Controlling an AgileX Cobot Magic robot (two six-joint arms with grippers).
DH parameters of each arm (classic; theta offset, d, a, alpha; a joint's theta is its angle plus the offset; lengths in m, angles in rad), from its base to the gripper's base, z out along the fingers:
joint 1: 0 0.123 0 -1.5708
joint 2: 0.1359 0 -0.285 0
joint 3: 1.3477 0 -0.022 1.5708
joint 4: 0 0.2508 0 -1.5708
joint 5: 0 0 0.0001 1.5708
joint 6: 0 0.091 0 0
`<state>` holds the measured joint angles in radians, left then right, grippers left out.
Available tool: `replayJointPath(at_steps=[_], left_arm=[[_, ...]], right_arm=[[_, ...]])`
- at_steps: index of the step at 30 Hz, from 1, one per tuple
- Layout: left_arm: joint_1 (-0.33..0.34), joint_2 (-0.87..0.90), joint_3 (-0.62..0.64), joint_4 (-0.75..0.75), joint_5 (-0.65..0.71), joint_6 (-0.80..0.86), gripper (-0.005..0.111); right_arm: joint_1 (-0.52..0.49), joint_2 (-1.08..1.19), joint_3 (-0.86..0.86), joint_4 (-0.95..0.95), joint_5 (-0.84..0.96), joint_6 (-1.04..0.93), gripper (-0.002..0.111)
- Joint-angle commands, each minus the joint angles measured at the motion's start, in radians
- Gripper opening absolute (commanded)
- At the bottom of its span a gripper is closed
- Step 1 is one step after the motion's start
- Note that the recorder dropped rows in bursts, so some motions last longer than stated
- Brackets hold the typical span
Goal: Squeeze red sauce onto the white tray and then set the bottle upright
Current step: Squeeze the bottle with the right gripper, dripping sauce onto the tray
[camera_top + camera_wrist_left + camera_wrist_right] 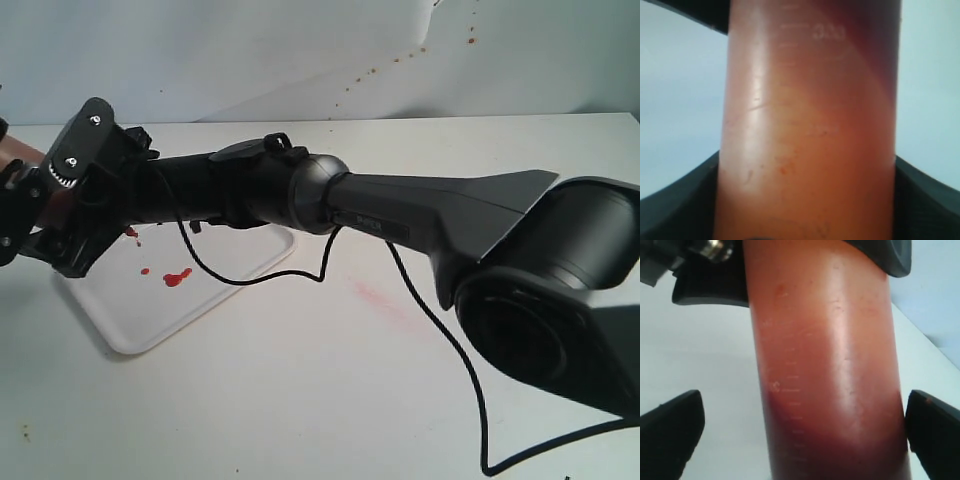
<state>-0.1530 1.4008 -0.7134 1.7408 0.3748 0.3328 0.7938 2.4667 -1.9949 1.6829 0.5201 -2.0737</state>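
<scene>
Translucent orange-red plastic squeeze bottle point(810, 125) fills both wrist views, and its load of darker red liquid lies toward one end, meeting the paler orange part along a slanted edge. Faint white scale marks run along its wall.

In the left wrist view the black jaws of the left gripper point(805, 200) press against both sides of the bottle, pinching it. The right wrist view shows the right gripper point(802, 432) with its jaws spread to either side of the same bottle: one jaw stands clear of it, the other just beside it. That view also shows parts of the left gripper clamped further along the bottle.

The exterior view shows what the wrist views do not. The black right arm point(430, 215) reaches across the foreground to the left edge, where only a sliver of the bottle shows between the two grippers. Below them the flat white plastic tray with rounded corners point(140, 320) lies on the white bench point(350, 400), its far part hidden by the arm. On it sits the glossy red sauce point(177, 277): one blob and smaller drops nearby. A faint pinkish smear point(380, 295) marks the bench beside the tray. Behind, the pale wall point(300, 40) carries brownish specks.
</scene>
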Motion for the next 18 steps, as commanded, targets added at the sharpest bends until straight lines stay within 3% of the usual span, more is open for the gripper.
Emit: replayJointPath(at_steps=[1,6,18], left_arm=[[-0.014,-0.018,-0.013,0.004,-0.039,-0.037,0.000],[-0.014,-0.018,-0.013,0.004,-0.039,-0.037,0.000],[-0.014,-0.018,-0.013,0.004,-0.053,-0.032,0.000]], right_arm=[[-0.054,0.016,0.003,-0.027,0.126,0.067,0.105],[-0.119,0.016,0.003,-0.054,0.274,0.087,0.105],[-0.115,0.016,0.003,-0.065,0.273,0.029,0.105]])
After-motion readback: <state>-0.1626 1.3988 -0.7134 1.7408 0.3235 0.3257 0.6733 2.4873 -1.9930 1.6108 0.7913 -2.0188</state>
